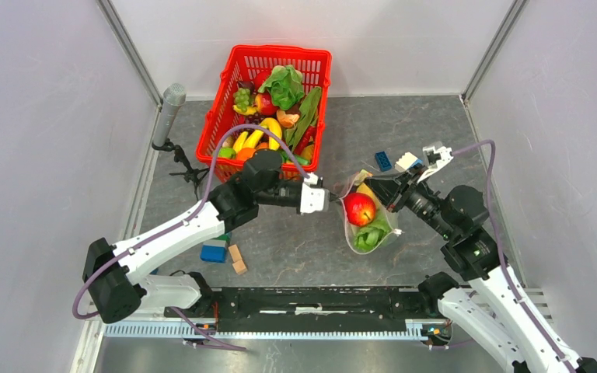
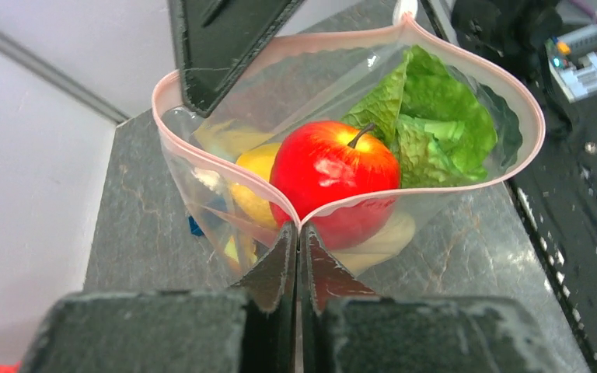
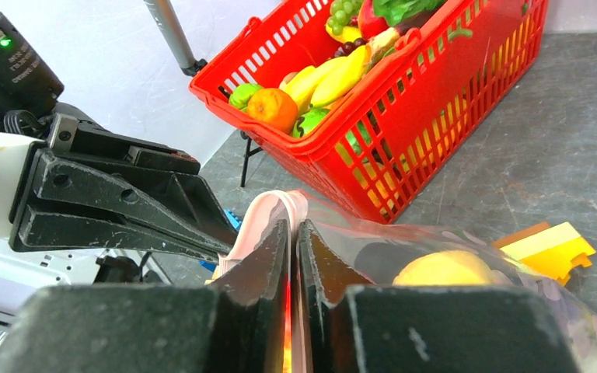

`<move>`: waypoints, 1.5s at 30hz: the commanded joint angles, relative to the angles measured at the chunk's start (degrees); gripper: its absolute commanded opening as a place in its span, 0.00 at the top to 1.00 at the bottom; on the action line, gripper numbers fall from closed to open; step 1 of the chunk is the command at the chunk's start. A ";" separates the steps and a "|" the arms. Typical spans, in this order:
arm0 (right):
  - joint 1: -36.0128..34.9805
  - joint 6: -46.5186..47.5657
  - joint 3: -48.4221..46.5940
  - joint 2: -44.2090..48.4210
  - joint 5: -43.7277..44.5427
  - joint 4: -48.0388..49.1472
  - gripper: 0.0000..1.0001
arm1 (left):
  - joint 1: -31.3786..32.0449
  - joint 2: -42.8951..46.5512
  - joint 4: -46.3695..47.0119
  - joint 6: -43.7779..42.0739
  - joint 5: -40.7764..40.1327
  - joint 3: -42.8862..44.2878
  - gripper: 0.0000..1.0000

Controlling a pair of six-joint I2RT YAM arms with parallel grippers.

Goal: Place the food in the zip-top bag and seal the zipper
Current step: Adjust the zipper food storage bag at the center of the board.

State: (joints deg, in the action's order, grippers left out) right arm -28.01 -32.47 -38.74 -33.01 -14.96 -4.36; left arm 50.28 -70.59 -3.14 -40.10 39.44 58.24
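Left wrist: bag [image 2: 459, 206] holds 1 apple [image 2: 330, 167], 1 lettuce [image 2: 435, 124].

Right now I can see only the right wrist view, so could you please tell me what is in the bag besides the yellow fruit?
Observer: A red apple and leafy greens are in the bag too.
Operator: Thank you. Is its mouth zipped?
Observer: No, the pink strip forms a wide open loop.
Operator: And where does the other arm hold it?
Observer: The left gripper is shut on the side of the strip opposite the right gripper.
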 commanded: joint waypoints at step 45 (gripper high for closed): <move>0.06 33.54 0.88 7.95 -3.59 -8.72 0.46 | -11.52 -12.44 5.16 38.69 -10.41 16.85 0.98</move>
State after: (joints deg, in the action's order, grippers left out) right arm -28.01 -1.54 -40.38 -22.90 -15.57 -20.58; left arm 38.96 -83.26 -0.93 -3.20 27.29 74.98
